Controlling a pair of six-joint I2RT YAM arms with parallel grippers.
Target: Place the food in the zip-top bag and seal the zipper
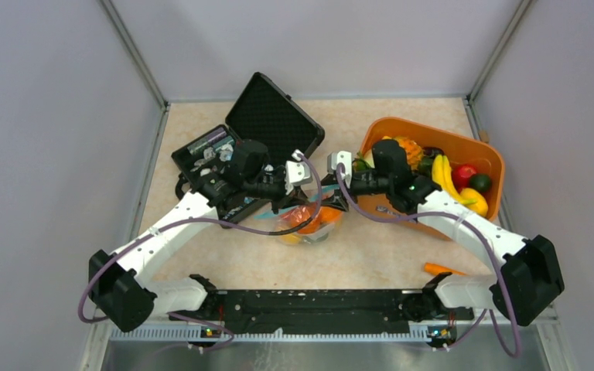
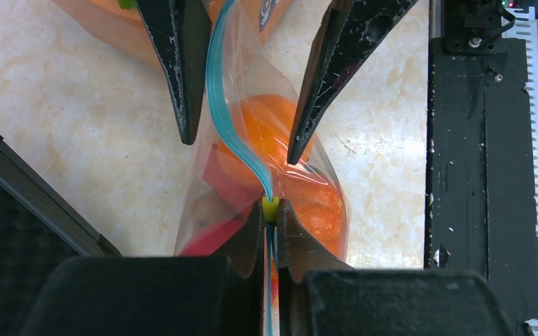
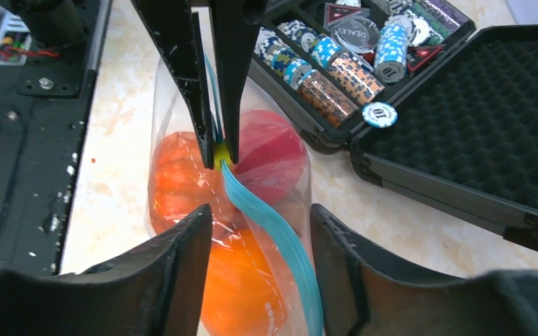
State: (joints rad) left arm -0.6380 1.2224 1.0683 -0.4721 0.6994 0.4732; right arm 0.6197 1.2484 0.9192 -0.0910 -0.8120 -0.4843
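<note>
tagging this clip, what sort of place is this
Likely a robot lab cell: plain grey walls enclose a small table, and two arms sit bolted to a black rail.

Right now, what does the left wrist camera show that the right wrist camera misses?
Only the left wrist view: the edge of the orange basket, at the top. Only the right wrist view: the poker chips inside the open case. Both: the bag with orange and red food inside, its teal zipper, the left gripper shut on that zipper, and the right gripper open astride it.
</note>
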